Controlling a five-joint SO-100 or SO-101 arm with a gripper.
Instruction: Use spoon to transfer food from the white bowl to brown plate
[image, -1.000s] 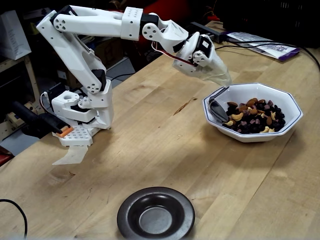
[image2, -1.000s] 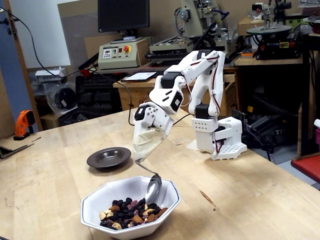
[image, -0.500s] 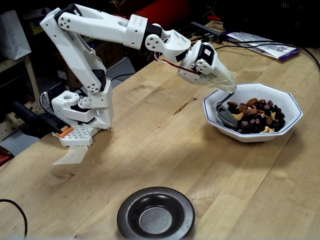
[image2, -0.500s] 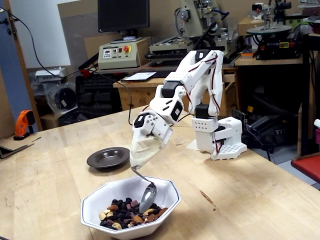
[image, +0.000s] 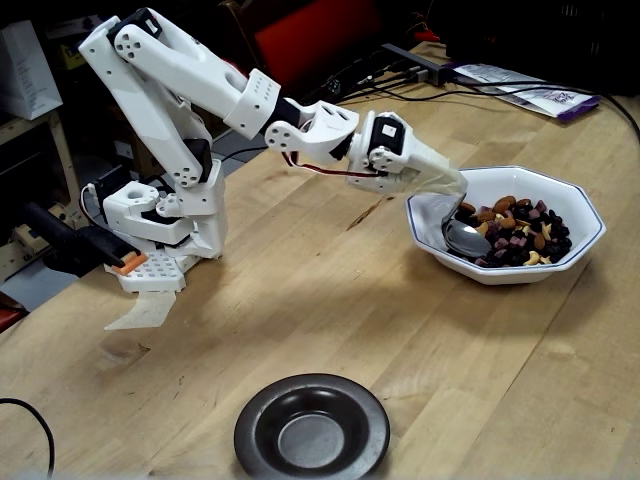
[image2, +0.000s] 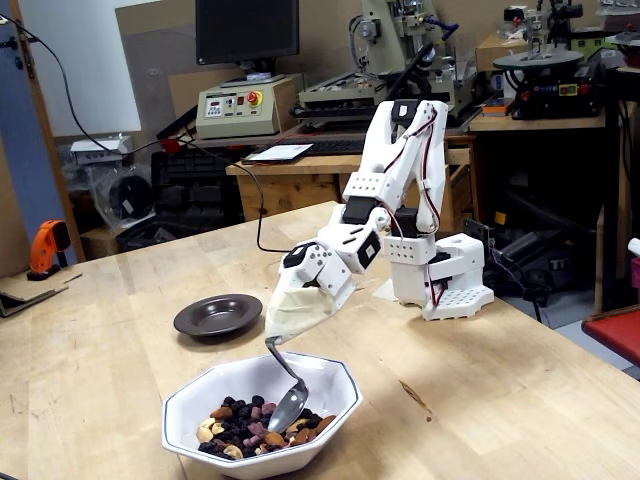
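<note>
1 brown plate (image: 311, 431), 1 white bowl (image: 578, 203), 1 spoon (image: 466, 236) touching food (image: 520, 232).

Polished metal spoon (image: 465, 237) w/ mirror-bright bowl, seen in both fixed views, dips into glossy white ceramic bowl (image: 585, 205) w/ thin blue rim line. Food (image: 520, 232) looks dry & matt: tan & brown nuts, dark wrinkled fruit bits. Arm (image: 180, 70) is matt white plastic, faintly ridged. Brown plate (image: 312, 428) shows glazed, reflective finish. Table (image: 330, 290) is pale wood, smooth, visible grain, satin sheen.
</note>
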